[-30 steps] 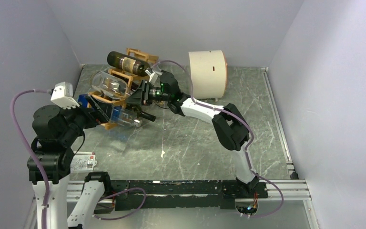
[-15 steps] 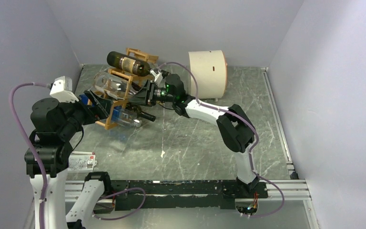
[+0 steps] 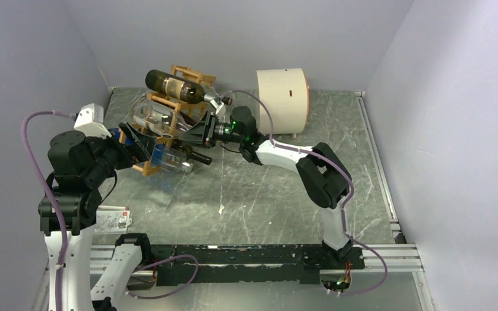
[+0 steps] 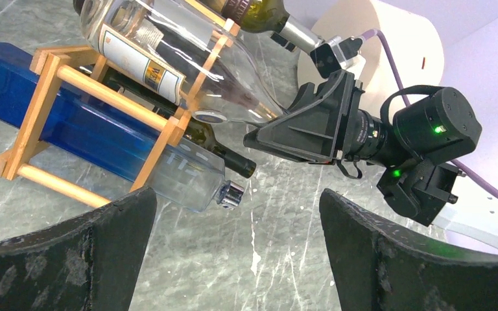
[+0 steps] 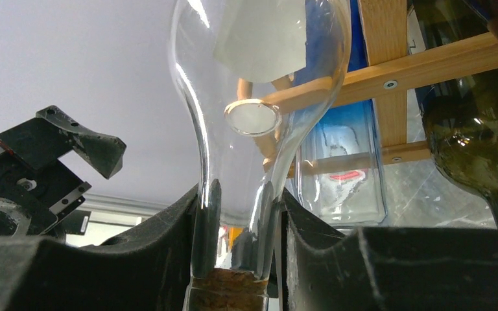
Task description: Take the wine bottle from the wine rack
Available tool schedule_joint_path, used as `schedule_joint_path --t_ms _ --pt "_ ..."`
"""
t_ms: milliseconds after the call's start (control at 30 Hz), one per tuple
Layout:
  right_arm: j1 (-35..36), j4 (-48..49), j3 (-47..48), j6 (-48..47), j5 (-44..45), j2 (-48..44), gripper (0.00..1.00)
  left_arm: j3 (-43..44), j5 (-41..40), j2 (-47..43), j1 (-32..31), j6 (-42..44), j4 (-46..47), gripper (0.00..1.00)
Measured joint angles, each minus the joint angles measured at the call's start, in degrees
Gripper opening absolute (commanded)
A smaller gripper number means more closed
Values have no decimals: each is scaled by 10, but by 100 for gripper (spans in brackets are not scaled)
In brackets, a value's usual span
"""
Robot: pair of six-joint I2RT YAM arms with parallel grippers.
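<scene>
**Right claw clamped on the clear bottle's neck**

We see a grey marble table [image 3: 266, 188] with a cream drum [image 3: 282, 100] at its back. Left of the drum stands the wine rack [image 4: 71, 81]. The clear wine bottle [image 5: 259, 65] lies in a middle cell, its neck pinched between the right gripper's [image 5: 240, 220] pads. The left gripper [image 4: 237, 201] hangs near the rack's low end, with its fingers spread wide and touching nothing.

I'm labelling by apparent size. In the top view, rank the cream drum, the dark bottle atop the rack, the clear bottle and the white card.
1. cream drum
2. dark bottle and clear bottle: too alike to rank
3. white card
</scene>
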Motion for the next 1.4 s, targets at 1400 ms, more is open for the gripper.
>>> schedule_joint_path --t_ms 1400 --pt "-36 14 -151 79 -27 -136 0 0 2 8 0 7 2 99"
